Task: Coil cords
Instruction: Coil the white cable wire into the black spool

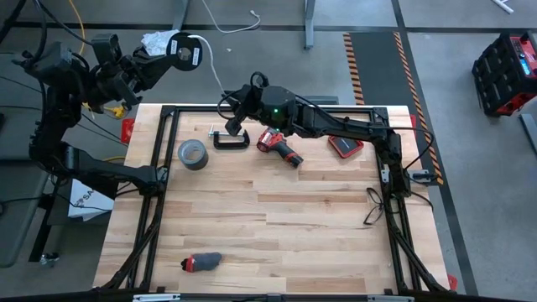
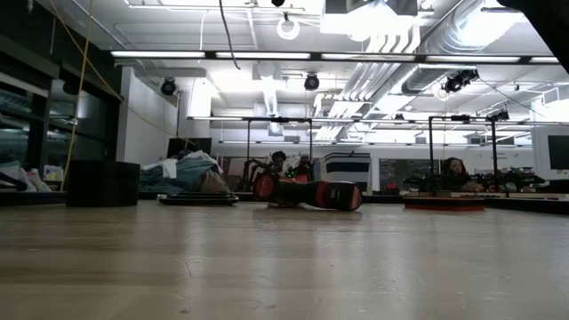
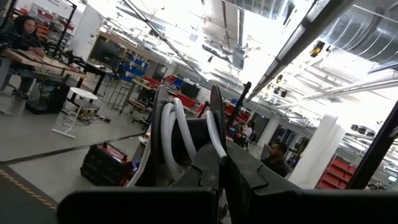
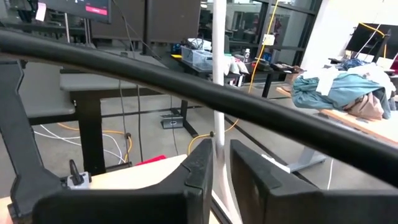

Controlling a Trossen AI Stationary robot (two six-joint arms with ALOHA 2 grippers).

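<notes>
cable [image 1: 211,57]: thin white line, runs from the disc [image 1: 183,52] down to the right gripper at the table's far edge; some turns already sit wound on the disc
disc: small round black spool, pale centre, held up off the table beyond its far-left corner
left gripper [image 3: 219,163]: jaws closed on the disc; wrist view shows white loops [image 3: 169,134] packed between two dark flanges
right gripper [image 1: 233,120]: above the far edge, by the clamp; fingers [image 4: 200,167] narrowed around the upright white cable [image 4: 219,74], looks like a pinch but contact is hard to confirm
risk 1: cable slips out of the right fingers, smooth round jacket, thin, little to bite on
risk 2: slack loops spring off the disc if tension drops; shallow flanges
risk 3: cable drags across the black table frame [image 1: 277,108] or catches the clamp [image 1: 228,139] or drill [image 1: 278,147] just beside it
materials: cable glossy, flexible; disc hard plastic; table [image 1: 277,226] pale wood planks, matt
other: grey tape roll [image 1: 192,153] near the left side, dull, flat-lying; small dark and red item [image 1: 201,262] at the near edge, well apart
</notes>
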